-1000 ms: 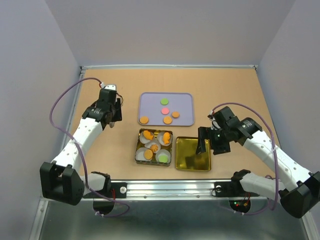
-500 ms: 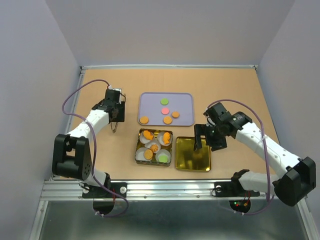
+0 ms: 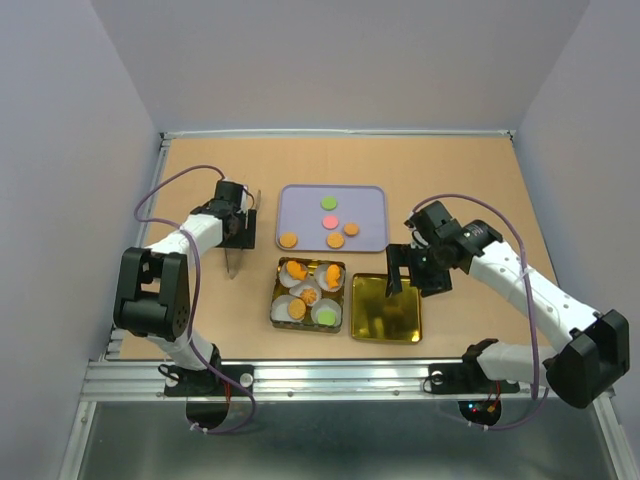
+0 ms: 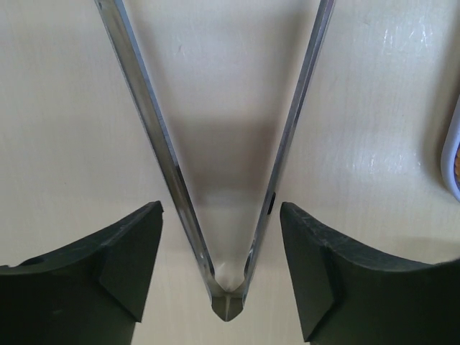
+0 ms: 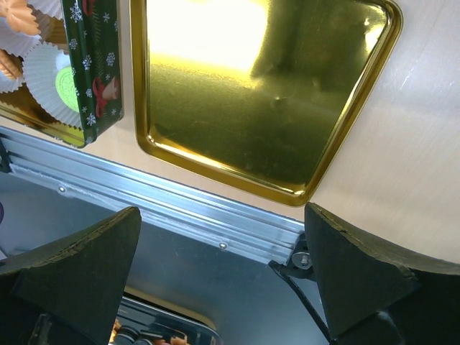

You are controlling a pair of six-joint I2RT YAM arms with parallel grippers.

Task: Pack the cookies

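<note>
Top external, flat round cookies (image 3: 335, 240), rectangular tray (image 3: 370, 215)

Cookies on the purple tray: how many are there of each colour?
On the purple rectangular tray:
Orange flat round cookies: 3
Green flat round cookie: 1
Pink flat round cookie: 1
Total: 5
</note>
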